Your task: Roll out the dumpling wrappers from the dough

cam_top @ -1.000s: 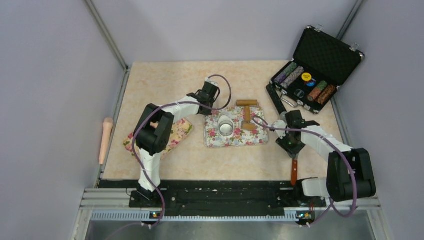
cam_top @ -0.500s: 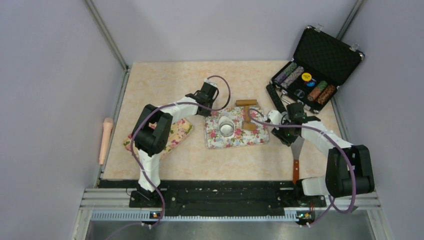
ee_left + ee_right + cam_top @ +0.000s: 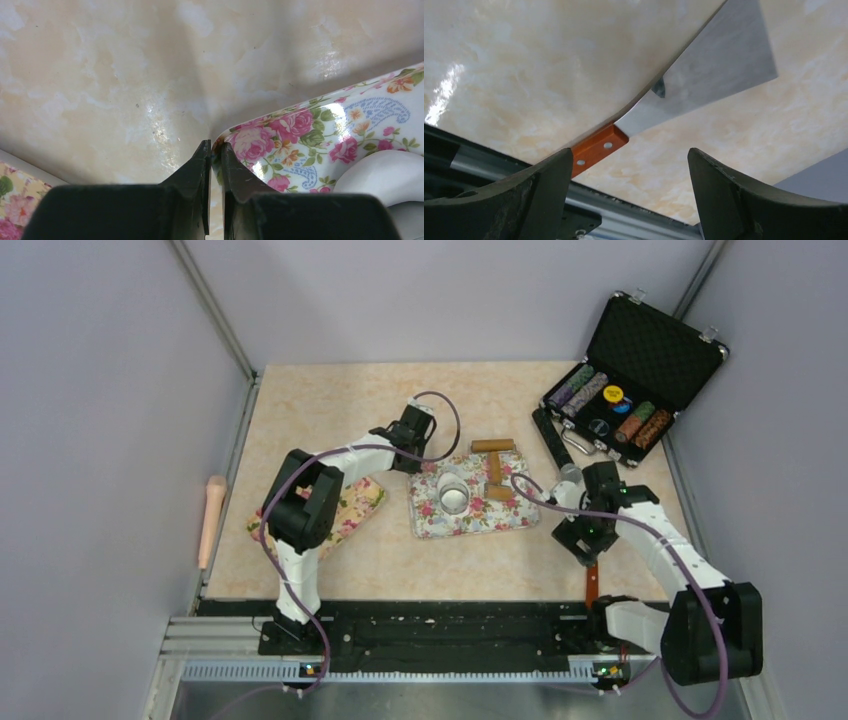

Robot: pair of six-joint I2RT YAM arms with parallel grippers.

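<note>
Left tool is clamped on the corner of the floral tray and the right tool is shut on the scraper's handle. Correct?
Not quite. The right tool is open, standing wide above the scraper, which lies ungripped beneath it; the right wrist view shows this. The left tool is indeed clamped on the corner of the floral tray.

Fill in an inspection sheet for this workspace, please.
Surface: glossy beige table.
Job's things: flowered tray with white dough, metal ring, wooden roller; flat wrappers: nothing seen.
Clutter: open chip case, scraper, another flowered tray, pale stick.
Pincers: left pincer shut on tray rim; right pincer open above scraper.
Cables: purple cable along each arm.
Surroundings: grey walls, metal frame.
</note>
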